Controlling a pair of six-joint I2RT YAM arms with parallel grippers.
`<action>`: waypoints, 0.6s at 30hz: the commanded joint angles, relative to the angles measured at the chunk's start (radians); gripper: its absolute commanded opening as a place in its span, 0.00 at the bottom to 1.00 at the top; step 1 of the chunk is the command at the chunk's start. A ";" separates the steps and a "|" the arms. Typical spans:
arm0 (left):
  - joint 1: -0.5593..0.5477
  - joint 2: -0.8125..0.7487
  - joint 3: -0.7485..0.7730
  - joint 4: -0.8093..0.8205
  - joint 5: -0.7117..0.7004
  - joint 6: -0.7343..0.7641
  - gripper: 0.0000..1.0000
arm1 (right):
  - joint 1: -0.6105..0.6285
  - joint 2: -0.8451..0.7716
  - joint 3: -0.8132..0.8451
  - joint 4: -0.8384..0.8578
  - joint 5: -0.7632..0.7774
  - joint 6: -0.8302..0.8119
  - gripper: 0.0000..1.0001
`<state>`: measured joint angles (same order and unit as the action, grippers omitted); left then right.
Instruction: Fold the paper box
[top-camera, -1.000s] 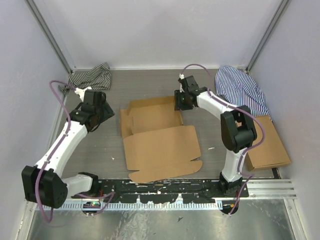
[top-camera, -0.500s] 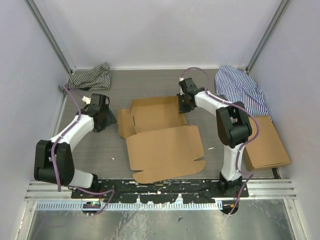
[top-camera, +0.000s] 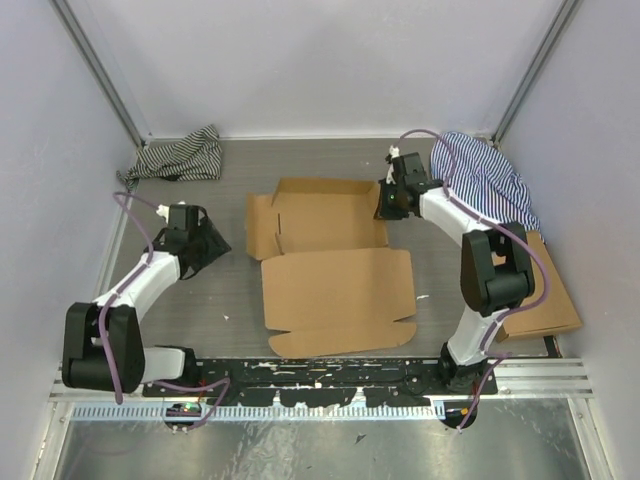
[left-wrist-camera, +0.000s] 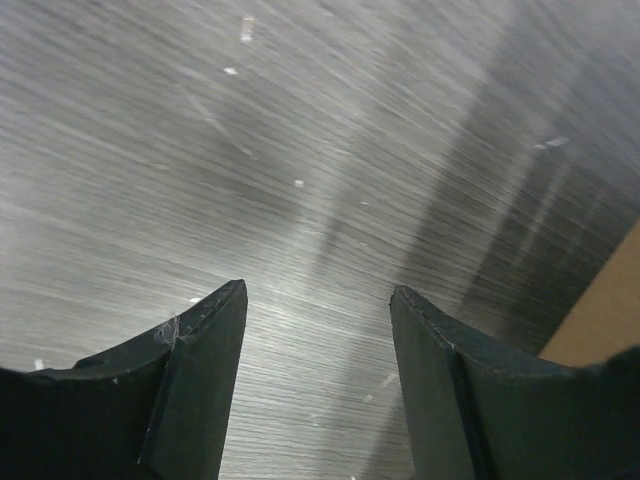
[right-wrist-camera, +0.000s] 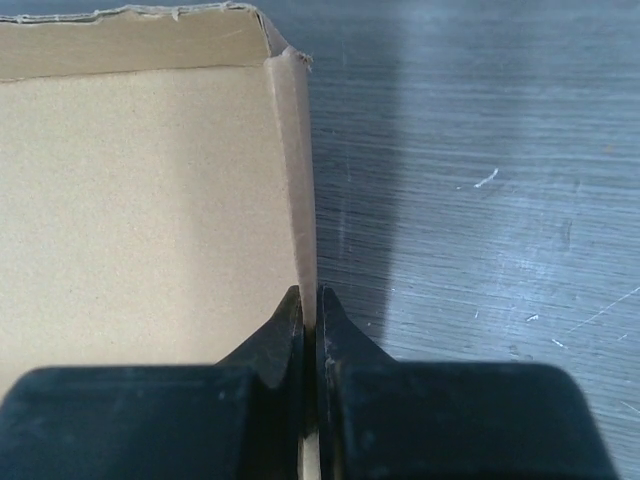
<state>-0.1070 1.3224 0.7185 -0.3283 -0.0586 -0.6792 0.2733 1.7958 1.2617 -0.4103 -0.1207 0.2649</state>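
The paper box (top-camera: 335, 270) lies at the centre of the table (top-camera: 440, 250), partly formed: a shallow tray toward 12 o'clock and a broad flat panel toward 6 o'clock. Its material is plain brown corrugated cardboard, matte, with rough die-cut edges. The right gripper (right-wrist-camera: 308, 305) is clenched on the upright side wall at the tray's 2 o'clock corner, probably to keep that wall erect along its crease. The left gripper (left-wrist-camera: 318, 295) hovers released over the brushed grey surface at the box's 9 o'clock, grasping nothing.

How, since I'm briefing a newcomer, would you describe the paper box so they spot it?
At the grey table's centre lies the paper box: brown cardboard with flaps and raised walls. The right gripper pinches its wall; the brown rectangle at far right is flat and flapless.
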 joint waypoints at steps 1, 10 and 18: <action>0.008 -0.104 -0.062 0.228 0.175 -0.024 0.65 | -0.022 -0.108 -0.016 0.077 -0.132 0.034 0.01; 0.020 -0.241 -0.186 0.623 0.440 -0.220 0.68 | -0.048 -0.192 -0.071 0.114 -0.278 0.060 0.01; 0.024 -0.280 -0.218 0.834 0.565 -0.386 0.69 | -0.069 -0.252 -0.086 0.126 -0.360 0.079 0.01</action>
<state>-0.0875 1.0599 0.5175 0.3351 0.4057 -0.9630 0.2119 1.6188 1.1610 -0.3428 -0.3958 0.3149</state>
